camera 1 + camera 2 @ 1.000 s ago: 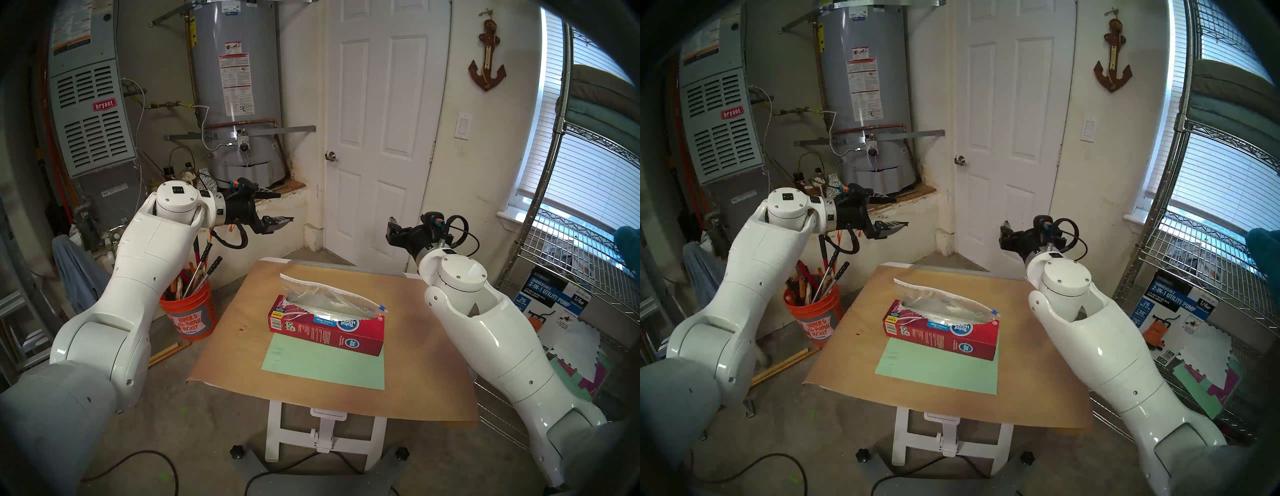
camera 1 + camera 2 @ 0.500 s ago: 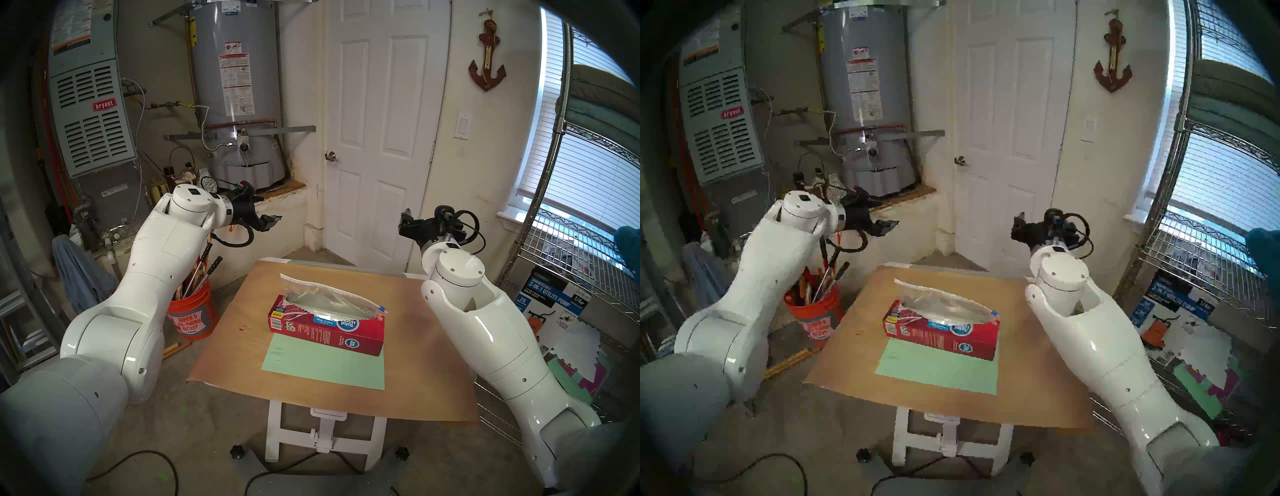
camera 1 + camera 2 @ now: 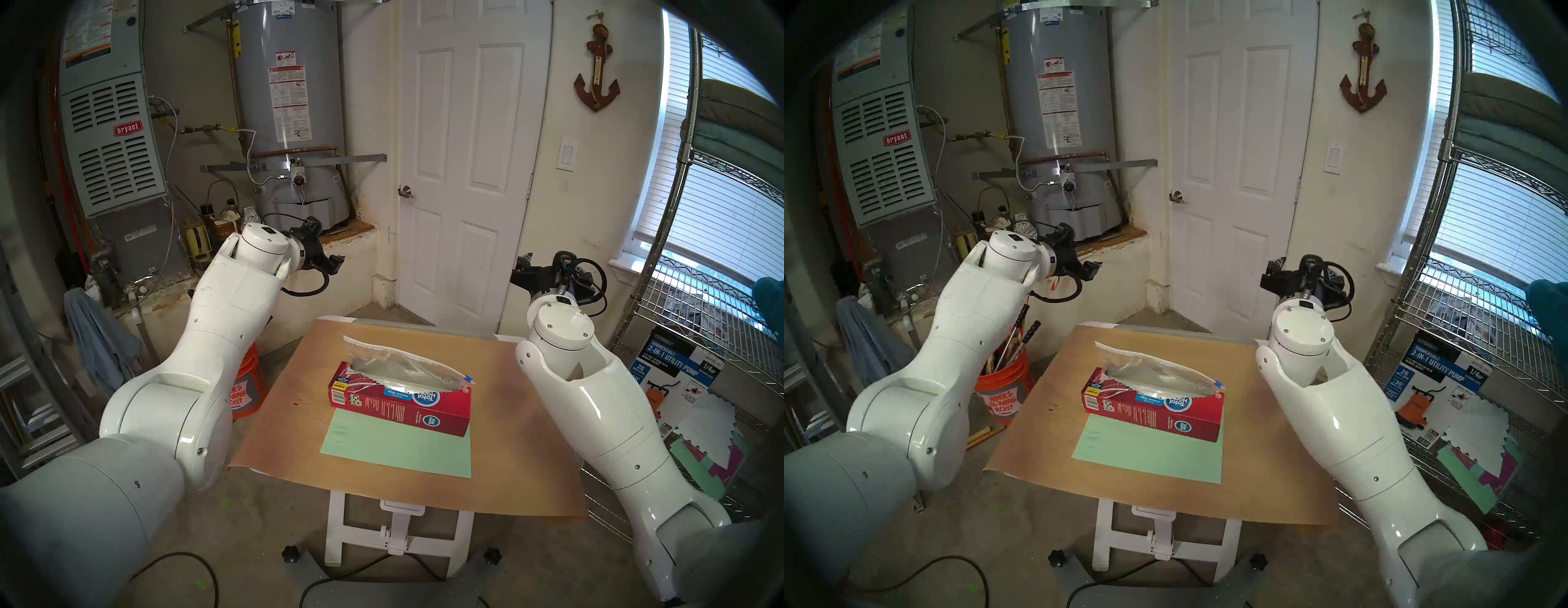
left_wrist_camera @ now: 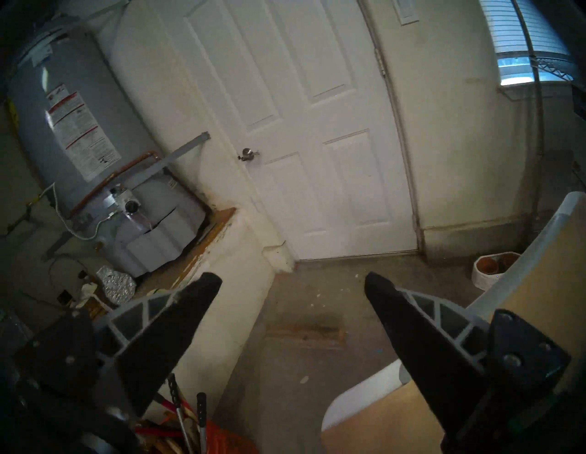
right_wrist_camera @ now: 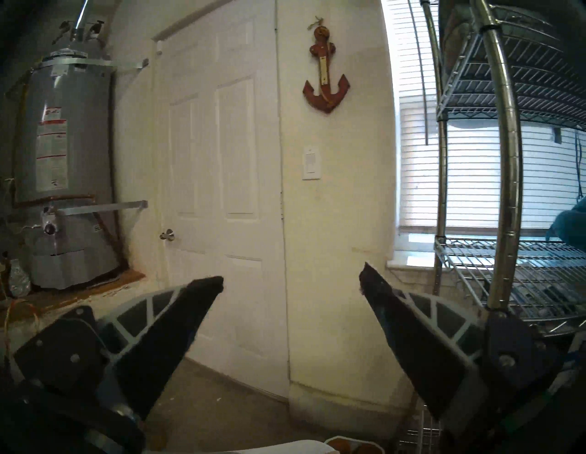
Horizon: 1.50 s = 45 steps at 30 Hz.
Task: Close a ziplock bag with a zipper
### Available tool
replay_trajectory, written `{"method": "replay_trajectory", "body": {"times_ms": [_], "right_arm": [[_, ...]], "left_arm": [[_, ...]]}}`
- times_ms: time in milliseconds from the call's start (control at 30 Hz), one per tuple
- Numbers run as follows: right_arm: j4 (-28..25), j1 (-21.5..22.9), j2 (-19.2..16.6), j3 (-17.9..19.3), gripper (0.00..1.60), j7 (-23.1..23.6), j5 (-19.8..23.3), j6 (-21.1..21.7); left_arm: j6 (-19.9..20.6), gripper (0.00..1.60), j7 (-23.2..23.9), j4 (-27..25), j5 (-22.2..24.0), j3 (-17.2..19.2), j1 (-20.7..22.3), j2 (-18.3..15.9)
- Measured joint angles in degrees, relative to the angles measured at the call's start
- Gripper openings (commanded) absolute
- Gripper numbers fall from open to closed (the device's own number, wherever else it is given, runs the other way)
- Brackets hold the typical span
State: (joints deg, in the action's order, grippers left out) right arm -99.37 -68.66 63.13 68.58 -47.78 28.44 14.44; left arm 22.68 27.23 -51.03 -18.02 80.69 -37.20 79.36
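Note:
A clear ziplock bag (image 3: 394,361) (image 3: 1149,370) stands in a red cardboard box (image 3: 407,405) (image 3: 1161,409) at the middle of the table, its mouth gaping open. The small blue zipper (image 3: 468,377) (image 3: 1218,383) sits at the right end of the bag's white top strip. My left gripper (image 3: 337,263) (image 4: 291,279) hangs open in the air beyond the table's far left corner, far from the bag. My right gripper (image 3: 522,265) (image 5: 291,280) is open too, raised past the far right corner. Neither holds anything.
The box lies partly on a green paper sheet (image 3: 394,446) on the tan table (image 3: 509,446). An orange bucket (image 3: 248,384) of tools stands on the floor at the left. A wire shelf (image 3: 695,322) is close on the right. A white door (image 3: 466,170) is behind.
Both arms have swung: the left gripper turned away toward the back wall, the right gripper moved rightward and outward. The bag and box have not moved.

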Motion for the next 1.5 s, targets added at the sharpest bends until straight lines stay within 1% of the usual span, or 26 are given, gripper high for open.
{"method": "replay_trajectory", "body": {"times_ms": [167, 333, 500, 733, 867, 967, 1100, 1200, 1300, 1500], "right_arm": [[-1.2, -0.4, 0.3, 0.3, 1.60, -4.2, -1.4, 0.4], [-2.1, -0.7, 0.6, 0.5, 1.60, -8.1, -2.8, 1.9], [-0.8, -0.3, 0.8, 1.8, 1.60, -10.8, -3.4, 3.1], [5.4, 2.0, 0.4, 5.5, 1.60, -11.9, -3.4, 3.8], [8.1, 3.1, -0.7, 7.6, 1.60, -11.2, -3.3, 3.6], [9.1, 3.4, -1.5, 8.6, 1.60, -10.5, -3.3, 3.1], [9.3, 3.3, -2.1, 9.3, 1.60, -9.8, -3.5, 1.9], [8.5, 2.7, -2.5, 9.4, 1.60, -9.1, -3.7, 0.1], [7.9, 2.0, -2.7, 9.4, 1.60, -8.5, -4.0, -1.3], [7.5, 1.1, -2.9, 9.4, 1.60, -7.8, -4.3, -2.8]], "left_arm": [[3.9, 1.60, -5.0, -0.2, -2.7, 1.2, -0.2, 2.1], [7.8, 1.60, -10.4, -1.1, -5.8, 2.7, -0.7, 4.5], [10.3, 1.60, -15.4, -2.5, -8.1, 4.1, -1.8, 6.9], [11.7, 1.60, -22.8, -4.4, -9.4, 5.7, -4.0, 9.6], [11.8, 1.60, -25.5, -5.2, -9.6, 6.4, -5.2, 10.7], [11.6, 1.60, -26.9, -5.8, -9.6, 6.9, -5.8, 11.3], [10.7, 1.60, -27.3, -6.2, -9.4, 7.3, -6.3, 11.7], [9.9, 1.60, -25.1, -6.8, -8.7, 6.8, -6.5, 11.7], [9.2, 1.60, -21.7, -7.5, -8.1, 5.7, -6.9, 11.5], [8.6, 1.60, -18.7, -8.4, -7.6, 4.8, -7.4, 10.8]]}}
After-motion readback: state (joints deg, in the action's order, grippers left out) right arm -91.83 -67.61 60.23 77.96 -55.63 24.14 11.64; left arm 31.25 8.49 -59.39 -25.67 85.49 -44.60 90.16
